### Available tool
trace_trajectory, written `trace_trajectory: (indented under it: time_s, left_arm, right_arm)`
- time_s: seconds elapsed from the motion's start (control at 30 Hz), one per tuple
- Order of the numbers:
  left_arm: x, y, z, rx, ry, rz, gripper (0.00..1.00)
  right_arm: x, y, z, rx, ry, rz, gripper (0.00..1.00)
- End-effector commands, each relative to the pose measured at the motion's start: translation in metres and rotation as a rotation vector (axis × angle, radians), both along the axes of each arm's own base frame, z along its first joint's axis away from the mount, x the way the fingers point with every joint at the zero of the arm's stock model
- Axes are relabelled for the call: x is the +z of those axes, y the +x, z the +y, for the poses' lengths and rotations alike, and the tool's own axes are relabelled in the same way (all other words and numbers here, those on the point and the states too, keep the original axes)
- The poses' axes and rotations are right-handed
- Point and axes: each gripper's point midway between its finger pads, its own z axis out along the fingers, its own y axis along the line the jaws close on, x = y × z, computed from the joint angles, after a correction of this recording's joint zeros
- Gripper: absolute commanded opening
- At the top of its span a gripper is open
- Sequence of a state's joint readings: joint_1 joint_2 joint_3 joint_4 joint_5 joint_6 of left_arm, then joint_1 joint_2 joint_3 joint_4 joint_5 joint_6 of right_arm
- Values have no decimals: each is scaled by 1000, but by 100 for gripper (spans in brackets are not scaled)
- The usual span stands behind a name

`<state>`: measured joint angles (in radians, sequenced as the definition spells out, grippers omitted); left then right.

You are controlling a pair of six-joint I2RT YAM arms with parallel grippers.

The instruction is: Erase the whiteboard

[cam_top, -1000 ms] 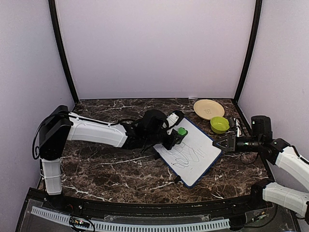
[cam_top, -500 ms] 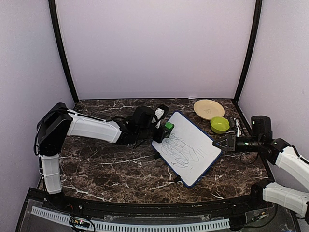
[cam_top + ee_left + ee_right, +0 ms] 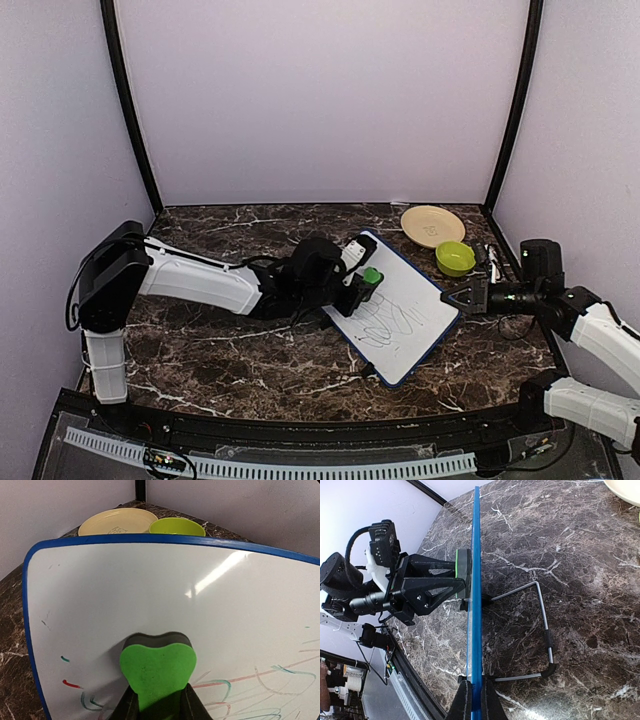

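White-shelled arms [image 3: 195,280] w/ blk joints, cables, blk fingers [image 3: 435,587]

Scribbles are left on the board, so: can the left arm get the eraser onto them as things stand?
Probably yes. The left gripper holds the green eraser against the whiteboard, right beside the scribbles, with nothing between. The right gripper clamps the board's opposite edge, clear of that path.

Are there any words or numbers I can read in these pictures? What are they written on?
No words or numbers can be read anywhere.
whiteboard: only coloured scribbled lines, no letters.
tan plate: a faint mark, too blurred to read.
green eraser: no writing shows on it.
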<state>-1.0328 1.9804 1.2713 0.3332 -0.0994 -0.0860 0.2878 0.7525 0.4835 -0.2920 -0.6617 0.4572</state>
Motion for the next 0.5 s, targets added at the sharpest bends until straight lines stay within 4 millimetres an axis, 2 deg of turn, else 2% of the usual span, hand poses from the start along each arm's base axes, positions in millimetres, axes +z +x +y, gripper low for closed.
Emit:
trace_trajectory:
  time_s: [0.0,0.1,0.2,0.3,0.47]
  left_arm:
    - [-2,-19,-12,-62,36,11,0]
    - [5,-12,-11,-33,48,-3,0]
    - [8,-15,-16,-48,64,7,0]
    - [11,-25,-30,-80,72,-11,0]
    - [6,-51,-51,-139,108,-29,0]
  right_arm:
    - [9,-6,7,61,24,-35,0]
    - [9,-6,8,61,24,-36,0]
    - [8,-6,8,61,24,-34,0]
    - [9,-6,7,60,24,-38,0]
    - [9,-6,7,58,22,-38,0]
